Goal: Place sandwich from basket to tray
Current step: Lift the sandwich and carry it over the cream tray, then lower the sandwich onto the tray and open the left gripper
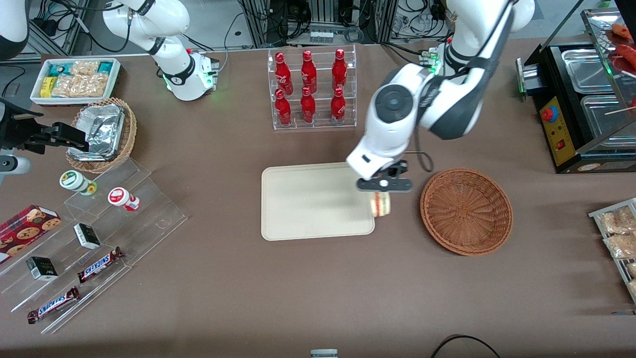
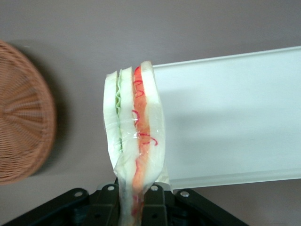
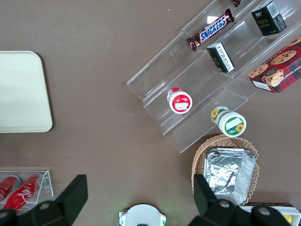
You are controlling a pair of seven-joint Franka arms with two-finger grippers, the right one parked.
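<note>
Pincer (image 1: 381, 195) closed on film-wrapped white-bread sandwich wedge (image 2: 135, 141), over cream rectangular tray (image 1: 308, 204) edge beside reddish-brown wicker basket (image 1: 466, 211); likely light, soft, crushable, wrap slippery — gentle grip across bread faces.

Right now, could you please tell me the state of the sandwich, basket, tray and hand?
sandwich: wrapped, held off the table, over the tray's edge nearest the basket.
basket: empty, upright on the table.
tray: bare, flat on the table.
hand: shut on the sandwich, between tray and basket.
</note>
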